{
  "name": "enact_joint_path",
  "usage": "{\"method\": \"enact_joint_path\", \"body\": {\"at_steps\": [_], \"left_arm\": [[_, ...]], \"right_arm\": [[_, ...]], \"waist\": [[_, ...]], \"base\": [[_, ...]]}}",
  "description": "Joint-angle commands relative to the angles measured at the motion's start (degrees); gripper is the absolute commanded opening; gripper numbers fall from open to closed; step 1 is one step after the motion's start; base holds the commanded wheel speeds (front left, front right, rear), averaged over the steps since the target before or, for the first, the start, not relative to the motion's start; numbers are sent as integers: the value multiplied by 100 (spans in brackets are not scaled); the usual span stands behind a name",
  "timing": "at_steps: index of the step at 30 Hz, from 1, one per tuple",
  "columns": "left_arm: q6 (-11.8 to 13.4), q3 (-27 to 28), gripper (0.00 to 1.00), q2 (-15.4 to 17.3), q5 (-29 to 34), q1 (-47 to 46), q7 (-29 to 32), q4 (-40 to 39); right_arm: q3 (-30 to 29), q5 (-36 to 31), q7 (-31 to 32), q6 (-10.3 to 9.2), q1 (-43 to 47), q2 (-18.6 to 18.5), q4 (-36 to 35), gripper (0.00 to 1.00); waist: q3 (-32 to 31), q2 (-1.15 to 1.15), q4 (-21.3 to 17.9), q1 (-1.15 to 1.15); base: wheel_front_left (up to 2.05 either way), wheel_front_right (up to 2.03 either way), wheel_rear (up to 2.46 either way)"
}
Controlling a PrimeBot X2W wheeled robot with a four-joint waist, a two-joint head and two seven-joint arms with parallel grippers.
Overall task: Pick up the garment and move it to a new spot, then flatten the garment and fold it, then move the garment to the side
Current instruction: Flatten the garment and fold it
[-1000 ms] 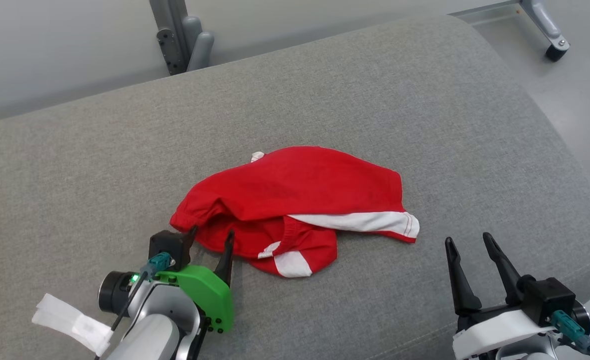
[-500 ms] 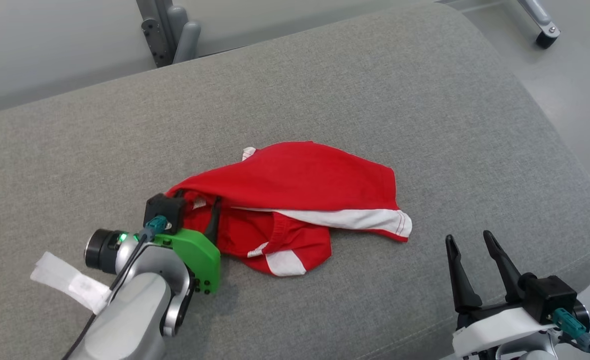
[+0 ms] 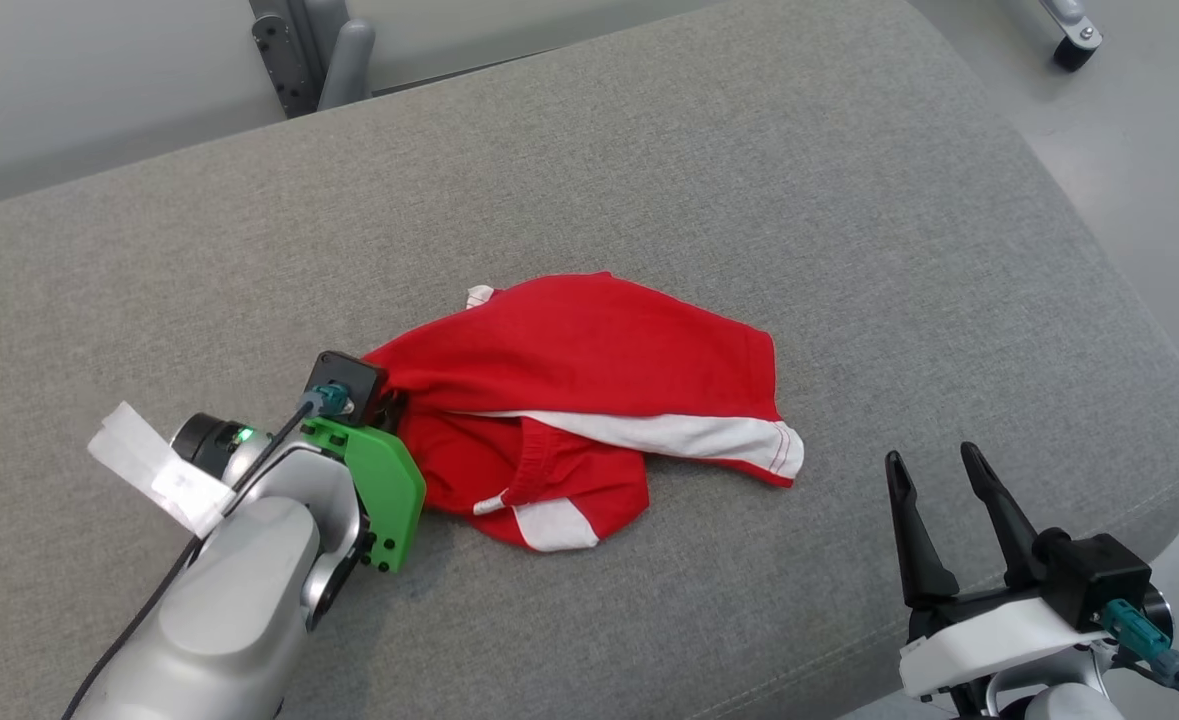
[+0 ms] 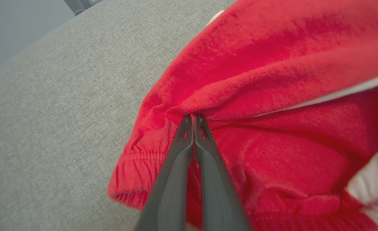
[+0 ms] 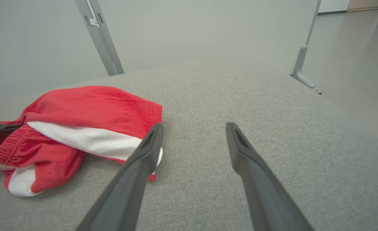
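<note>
Your left hand (image 4: 193,117) has just pinched shut on the left end of the shorts (image 3: 589,350), toward the cushion's (image 3: 649,150) near edge, your right hand (image 3: 934,465) stands apart, so lift.

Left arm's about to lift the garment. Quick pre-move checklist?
1. Left gripper jaws shut on a fold of the garment: ok.
2. Grip deep enough for a lift: cannot tell; only the tips pinch it.
3. Right gripper open, apart from garment: ok.
4. Garment flat: not ok, crumpled.
5. Bare cushion for a new spot: ok.
</note>
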Motion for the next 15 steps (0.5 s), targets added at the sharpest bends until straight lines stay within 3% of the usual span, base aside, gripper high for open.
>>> {"method": "enact_joint_path", "body": {"at_steps": [1, 8, 12, 15], "left_arm": [[-80, 11, 0, 49, -111, -116, 64, 11], [-489, 107, 0, 88, -687, -272, 831, -647], [-646, 220, 0, 65, -1780, -147, 1880, -1638], [-674, 281, 0, 317, -2513, -75, 2685, -2626]], "right_arm": [[-23, 39, -17, -2, 58, -13, 7, 100], [-110, 18, -17, -2, 121, -13, 11, 100], [-119, -26, -17, -2, 196, -13, 21, 100], [-114, -53, -17, -2, 234, -13, 30, 100]], "waist": [[-8, 0, 2, 0], [-132, 0, 151, 0], [-261, 0, 250, 0], [-361, 0, 294, 0]], "base": [[0, 0, 0], [0, 0, 0], [0, 0, 0], [0, 0, 0]]}}
